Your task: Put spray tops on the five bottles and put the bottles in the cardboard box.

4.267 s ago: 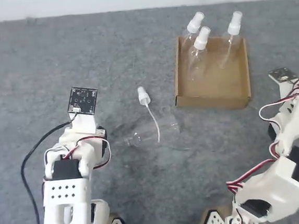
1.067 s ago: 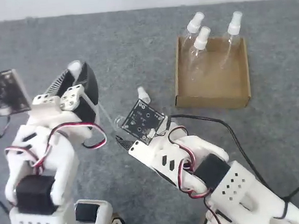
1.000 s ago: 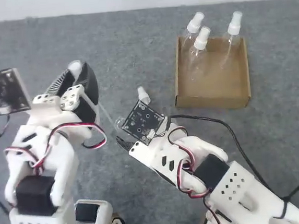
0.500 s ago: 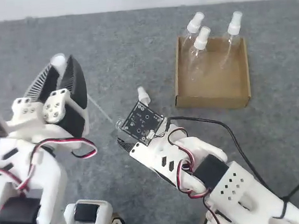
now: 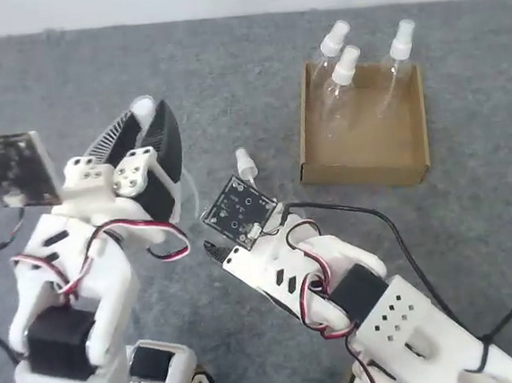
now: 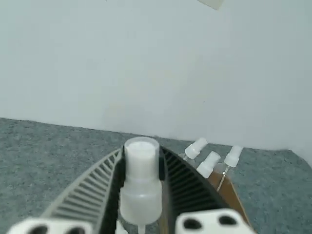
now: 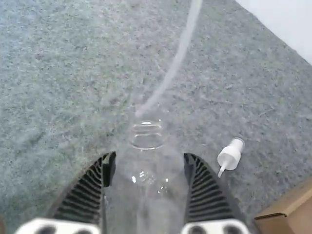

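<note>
Back swings the left gripper [image 5: 148,111] toward the middle; we see it clamped on a spray top [image 6: 141,180], its tube [image 7: 170,73] dangling at the mouth of the clear bottle [image 7: 146,187]. Right gripper [image 7: 146,163] squeezes that bottle at mid-table. A second spray top [image 5: 246,164] lies loose near the cardboard box [image 5: 362,171], three capped bottles [image 5: 342,99] inside.

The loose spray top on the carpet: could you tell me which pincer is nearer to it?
Right. The right pincer, holding a bottle, sits just beside the loose spray top; the left pincer hangs farther off.

Bright, even, diffuse light — faint soft shadows on the table [image 5: 67,82]
</note>
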Motion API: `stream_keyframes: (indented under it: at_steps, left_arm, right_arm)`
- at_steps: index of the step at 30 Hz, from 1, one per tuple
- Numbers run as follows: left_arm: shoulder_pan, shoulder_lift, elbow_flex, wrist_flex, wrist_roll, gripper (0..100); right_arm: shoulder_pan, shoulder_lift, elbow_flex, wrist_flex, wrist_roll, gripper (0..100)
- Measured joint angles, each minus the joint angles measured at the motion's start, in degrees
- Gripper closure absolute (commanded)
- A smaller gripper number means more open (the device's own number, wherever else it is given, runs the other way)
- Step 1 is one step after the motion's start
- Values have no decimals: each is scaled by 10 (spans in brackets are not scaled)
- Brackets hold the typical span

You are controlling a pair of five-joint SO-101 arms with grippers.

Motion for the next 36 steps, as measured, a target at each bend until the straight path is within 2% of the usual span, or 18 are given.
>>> stream_keyframes:
  at_steps: [18, 26, 36]
  left_arm:
    - [8, 0, -13, 4, -3, 989]
    - [51, 0, -13, 5, -6, 989]
    - [54, 0, -13, 5, -6, 989]
  right_arm:
    - [0, -1, 0, 0, 0, 993]
    - [0, -1, 0, 0, 0, 993]
    - [0, -1, 0, 0, 0, 993]
